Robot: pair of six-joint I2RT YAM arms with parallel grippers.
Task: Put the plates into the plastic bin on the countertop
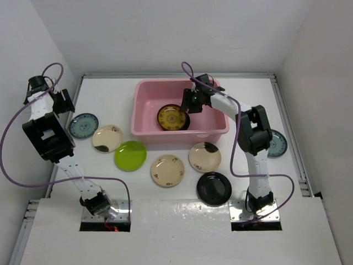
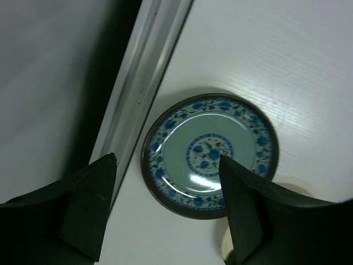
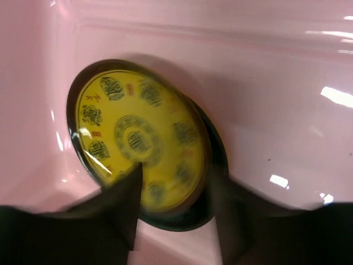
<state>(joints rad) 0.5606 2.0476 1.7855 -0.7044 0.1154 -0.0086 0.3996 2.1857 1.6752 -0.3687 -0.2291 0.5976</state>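
"Left hand (image 2: 168,159)?"
"Spread wide above the blue-flowered plate (image 2: 209,152) on the white surface (image 2: 287,55)."
"Right hand (image 3: 175,168)?"
"Fingers parted and blurred, either side of the yellow patterned plate (image 3: 138,132) inside the pink bin (image 3: 265,83)."

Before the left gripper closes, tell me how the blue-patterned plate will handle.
The blue-patterned plate looks rigid and glazed, so probably slippery in the left gripper. It lies flat on the countertop, so likely sliding rather than tipping if nudged.

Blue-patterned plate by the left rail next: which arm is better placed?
Left. The left gripper hangs open over the blue plate; the right gripper is inside the pink bin at the yellow plate.
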